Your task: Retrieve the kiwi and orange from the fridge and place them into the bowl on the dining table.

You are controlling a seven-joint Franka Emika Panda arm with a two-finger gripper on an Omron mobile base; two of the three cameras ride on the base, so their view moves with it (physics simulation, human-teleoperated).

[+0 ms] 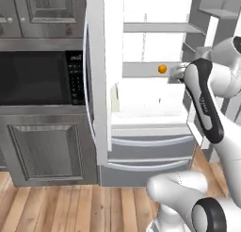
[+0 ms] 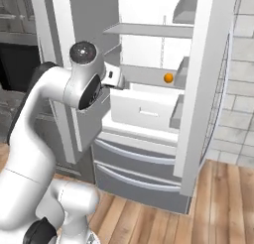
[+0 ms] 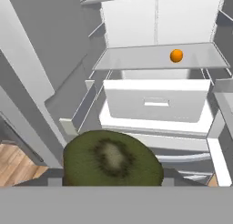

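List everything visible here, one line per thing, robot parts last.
kiwi: one, dark greenish-brown, close up at the bottom of the hand view, in front of the open fridge.
orange: one, bright orange, on a grey shelf inside the fridge.
fridge: one, grey-silver outside, white inside, doors open, two lower drawers shut.
inner drawer: one, white, below the orange's shelf.
microwave: one, black, built into the cabinets left of the fridge.
cabinets: grey, panelled, around the microwave.
floor: wooden planks.
wall: pale tiles, right of the fridge.
arm: one, white with dark joints, reaching into the fridge; jaws hidden by the kiwi.
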